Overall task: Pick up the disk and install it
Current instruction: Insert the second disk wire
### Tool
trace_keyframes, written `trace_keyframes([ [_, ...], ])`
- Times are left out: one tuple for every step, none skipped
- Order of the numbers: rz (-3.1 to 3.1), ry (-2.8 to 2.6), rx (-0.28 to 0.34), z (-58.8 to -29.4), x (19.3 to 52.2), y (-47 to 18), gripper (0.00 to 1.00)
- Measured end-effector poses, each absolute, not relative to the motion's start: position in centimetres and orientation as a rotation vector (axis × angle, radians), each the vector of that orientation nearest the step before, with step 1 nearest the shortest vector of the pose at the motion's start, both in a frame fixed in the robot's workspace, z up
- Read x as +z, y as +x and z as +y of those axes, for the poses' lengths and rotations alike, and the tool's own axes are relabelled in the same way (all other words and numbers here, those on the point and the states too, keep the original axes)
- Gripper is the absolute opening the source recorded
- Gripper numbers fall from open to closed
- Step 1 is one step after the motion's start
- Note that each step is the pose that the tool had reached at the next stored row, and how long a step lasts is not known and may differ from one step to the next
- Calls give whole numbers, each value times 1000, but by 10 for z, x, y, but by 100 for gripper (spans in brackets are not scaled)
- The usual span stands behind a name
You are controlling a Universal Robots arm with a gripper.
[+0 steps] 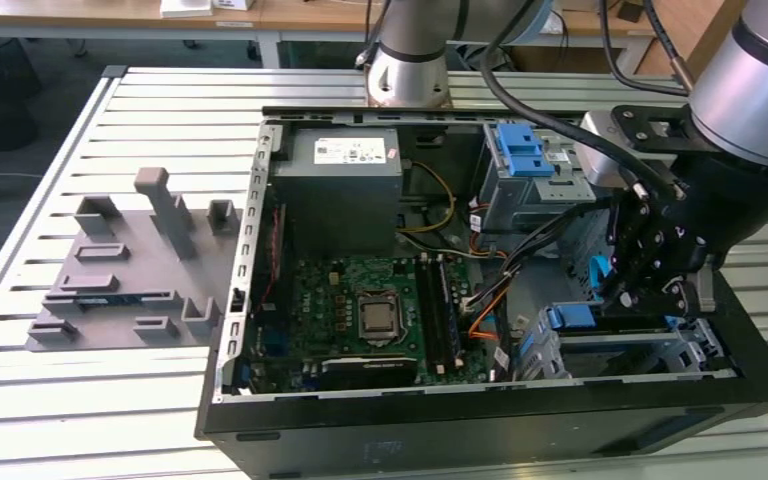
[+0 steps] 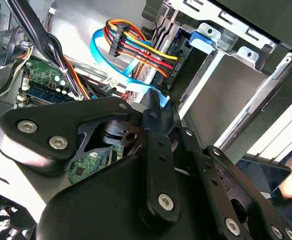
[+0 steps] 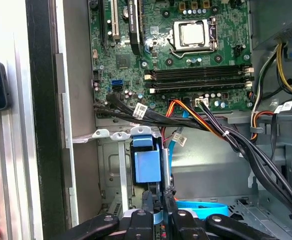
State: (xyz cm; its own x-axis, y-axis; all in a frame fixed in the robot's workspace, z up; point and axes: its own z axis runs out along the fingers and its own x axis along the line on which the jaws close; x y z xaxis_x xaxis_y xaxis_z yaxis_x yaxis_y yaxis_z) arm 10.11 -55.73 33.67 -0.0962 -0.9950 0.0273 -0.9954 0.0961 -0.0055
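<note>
Exterior view: black linkage tool [image 1: 640, 285] inside open black computer case [image 1: 491, 420], clamped on blue-railed silver disk [image 1: 599, 272], mostly hidden edge-on; bundled cables [image 1: 544, 240] crowd the bay.

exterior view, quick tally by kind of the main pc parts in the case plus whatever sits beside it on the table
power supply: 1
motherboard: 1
drive cages: 2
grey fixture plate, beside the case: 1
total: 5
</note>
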Motion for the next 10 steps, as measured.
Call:
trace_keyframes([
  [-2314, 2100, 35, -557, 337, 101, 23],
  [-2314, 2100, 35, -557, 337, 101, 23],
  [-2314, 2100, 35, -557, 336, 101, 23],
  [-2314, 2100, 35, -557, 337, 101, 23],
  [-2313, 2100, 35, -557, 336, 101, 23],
  [-2314, 2100, 35, -557, 335, 102, 23],
  [-2314, 2100, 35, -557, 334, 102, 23],
  [-2314, 2100, 35, -557, 334, 102, 23],
  [-2314, 2100, 35, -557, 334, 102, 23],
  [-2314, 2101, 35, -557, 334, 102, 23],
])
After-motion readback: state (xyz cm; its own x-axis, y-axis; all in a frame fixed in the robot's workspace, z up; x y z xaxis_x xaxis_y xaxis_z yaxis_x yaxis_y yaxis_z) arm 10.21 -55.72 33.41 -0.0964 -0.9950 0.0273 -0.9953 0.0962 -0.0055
